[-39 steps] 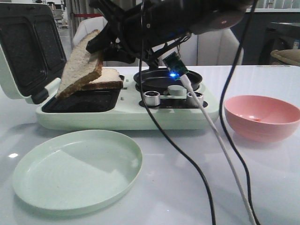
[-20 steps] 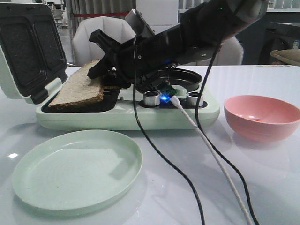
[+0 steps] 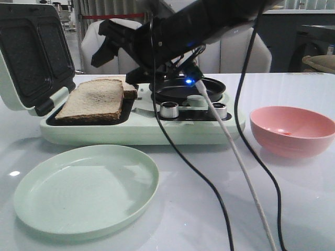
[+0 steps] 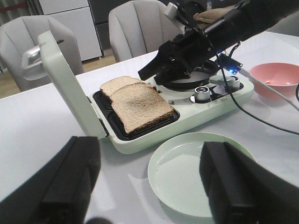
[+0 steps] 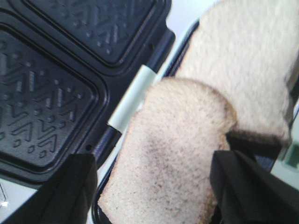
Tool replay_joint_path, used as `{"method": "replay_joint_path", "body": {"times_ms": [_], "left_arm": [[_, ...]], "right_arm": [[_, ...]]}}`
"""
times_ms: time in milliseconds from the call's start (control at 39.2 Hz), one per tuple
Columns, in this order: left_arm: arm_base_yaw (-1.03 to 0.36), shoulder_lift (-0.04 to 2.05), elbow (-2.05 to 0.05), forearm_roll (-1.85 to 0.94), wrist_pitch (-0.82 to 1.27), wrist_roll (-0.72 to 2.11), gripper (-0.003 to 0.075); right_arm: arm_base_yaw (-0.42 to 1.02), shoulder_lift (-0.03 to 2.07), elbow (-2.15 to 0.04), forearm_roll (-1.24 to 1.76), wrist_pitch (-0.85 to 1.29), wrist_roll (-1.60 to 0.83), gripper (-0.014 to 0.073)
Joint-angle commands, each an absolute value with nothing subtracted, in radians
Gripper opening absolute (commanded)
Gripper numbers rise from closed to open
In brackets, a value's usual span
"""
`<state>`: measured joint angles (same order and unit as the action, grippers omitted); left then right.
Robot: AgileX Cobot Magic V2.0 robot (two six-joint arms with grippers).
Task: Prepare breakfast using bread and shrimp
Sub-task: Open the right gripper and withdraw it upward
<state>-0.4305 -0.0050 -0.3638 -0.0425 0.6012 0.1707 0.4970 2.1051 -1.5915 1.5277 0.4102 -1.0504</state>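
Beside the sandwich maker (image 3: 141,128), plate (image 3: 86,188) and bowl (image 3: 291,130)

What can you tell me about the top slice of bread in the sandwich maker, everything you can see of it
The top slice of bread is pale beige with a dark brown crust and a porous, faintly toasted-looking face. It lies nearly flat in the black lower plate of the open sandwich maker, partly overlapping the second slice beneath and behind it. The right tool hovers open above it, not touching.
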Motion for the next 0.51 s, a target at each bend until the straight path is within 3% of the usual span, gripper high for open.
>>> {"method": "replay_joint_path", "body": {"times_ms": [0,255,485], "left_arm": [[-0.428,-0.019,-0.391,-0.055,0.522,0.161,0.0512],[-0.428,-0.019,-0.391,-0.055,0.522,0.161,0.0512],[-0.428,-0.019,-0.391,-0.055,0.522,0.161,0.0513]], "right_arm": [[0.494,1.976,-1.624,1.430,0.409,-1.006,0.0600],[0.494,1.825,-1.623,0.974,0.526,-0.718,0.0600],[0.493,1.690,-1.623,0.434,0.649,-0.314,0.0590]]}}
